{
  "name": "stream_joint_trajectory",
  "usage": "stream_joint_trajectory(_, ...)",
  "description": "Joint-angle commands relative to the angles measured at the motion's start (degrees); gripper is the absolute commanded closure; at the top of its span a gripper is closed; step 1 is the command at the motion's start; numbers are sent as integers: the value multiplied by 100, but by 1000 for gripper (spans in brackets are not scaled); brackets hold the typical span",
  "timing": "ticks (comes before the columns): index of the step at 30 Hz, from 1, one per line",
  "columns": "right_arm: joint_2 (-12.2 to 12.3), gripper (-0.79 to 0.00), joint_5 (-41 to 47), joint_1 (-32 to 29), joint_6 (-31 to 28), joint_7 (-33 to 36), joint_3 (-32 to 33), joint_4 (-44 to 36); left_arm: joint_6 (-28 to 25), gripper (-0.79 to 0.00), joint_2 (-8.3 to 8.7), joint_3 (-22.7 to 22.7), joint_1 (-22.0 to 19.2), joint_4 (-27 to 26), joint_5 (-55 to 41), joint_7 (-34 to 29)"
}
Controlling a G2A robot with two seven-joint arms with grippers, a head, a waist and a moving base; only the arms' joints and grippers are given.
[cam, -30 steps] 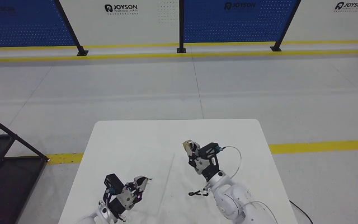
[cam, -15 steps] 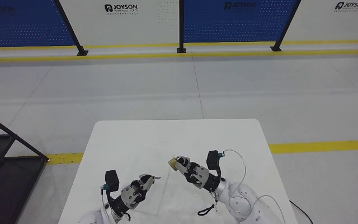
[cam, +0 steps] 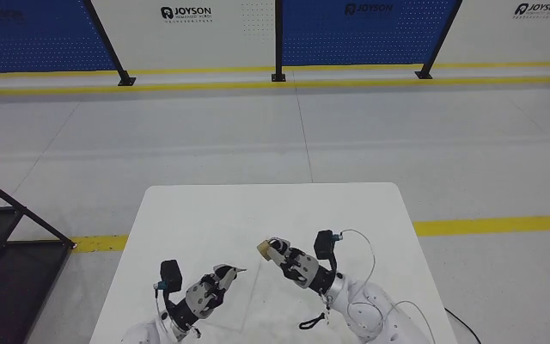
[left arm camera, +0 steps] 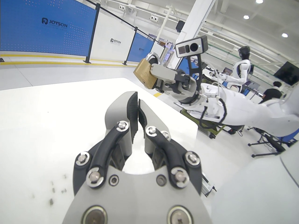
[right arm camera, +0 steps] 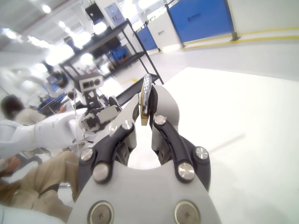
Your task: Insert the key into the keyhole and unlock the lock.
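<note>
Lock (left arm camera: 145,73) in right pincer (right arm camera: 146,104) over table (cam: 206,215), well inside its edges

The white table (cam: 206,215) is lit brightly and evenly from above, and its surface is washed almost featureless by glare in the right wrist view. Round ceiling lamps (left arm camera: 259,0) are seen high beyond the table, and in the right wrist view they are flared into white blotches. Behind the table, straight fence posts (left arm camera: 92,33) are bowed toward the edges of both wrist views.
</note>
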Motion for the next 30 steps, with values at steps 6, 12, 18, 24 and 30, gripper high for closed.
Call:
stream_joint_trajectory(6,-39,0,406,-201,-525,-894,-144,49,-440,0,-95,453,-176,248,-1050,708)
stream_joint_trajectory(12,-109,0,503,-273,-779,-1570,-364,151,-671,0,-212,980,-357,386,-1288,1210)
stream_joint_trajectory(18,-208,0,768,-171,-842,-2070,-568,412,-906,0,-299,1282,-492,535,-1183,1705)
stream_joint_trajectory(24,-255,0,987,-54,-876,-2088,-658,573,-866,0,-361,1466,-603,704,-996,2034)
stream_joint_trajectory(30,-255,0,987,-54,-876,-2088,-658,573,-866,0,-361,1466,-603,704,-996,2034)
